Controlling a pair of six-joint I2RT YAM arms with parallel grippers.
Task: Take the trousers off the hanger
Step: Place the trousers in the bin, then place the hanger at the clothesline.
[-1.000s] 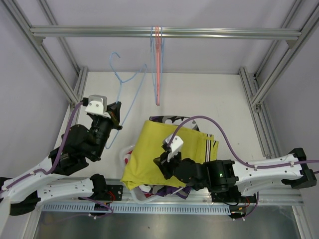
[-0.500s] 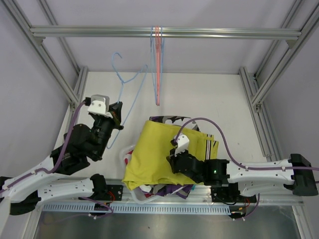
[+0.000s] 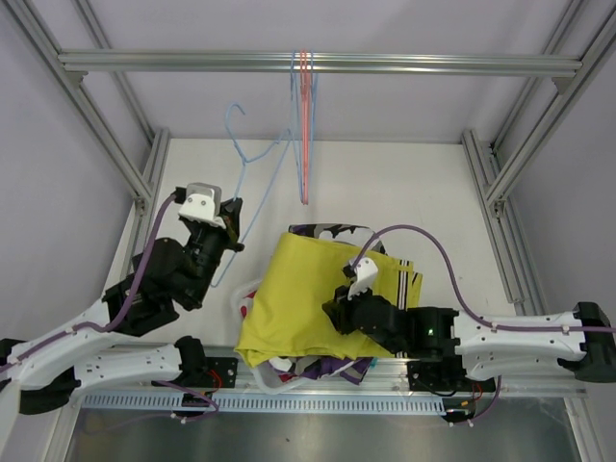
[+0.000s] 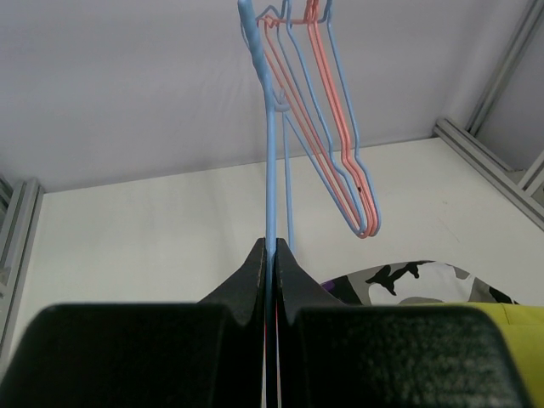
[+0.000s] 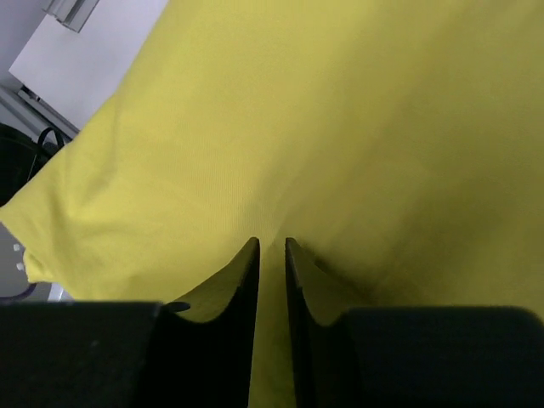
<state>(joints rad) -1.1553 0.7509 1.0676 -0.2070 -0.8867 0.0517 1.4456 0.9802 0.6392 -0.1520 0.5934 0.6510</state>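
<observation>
White tabletop (image 3: 404, 183) shows beyond the mustard trousers (image 3: 289, 298) the right hand (image 5: 270, 246) is opening over; left hand (image 4: 270, 247) clamps a blue hanger (image 4: 269, 170).

This is a robotics lab test cell, not a home or shop. A white worktop (image 3: 423, 183) sits inside a cage of bare aluminium framing (image 3: 192, 62), with plain grey wall panels (image 3: 48, 173) around it. A left arm (image 3: 159, 279) and a right arm (image 3: 510, 332), both white and black, are bolted at the near edge beside a slotted cable duct (image 3: 318, 402). Wire hangers (image 3: 303, 125) hang from the top bar.
</observation>
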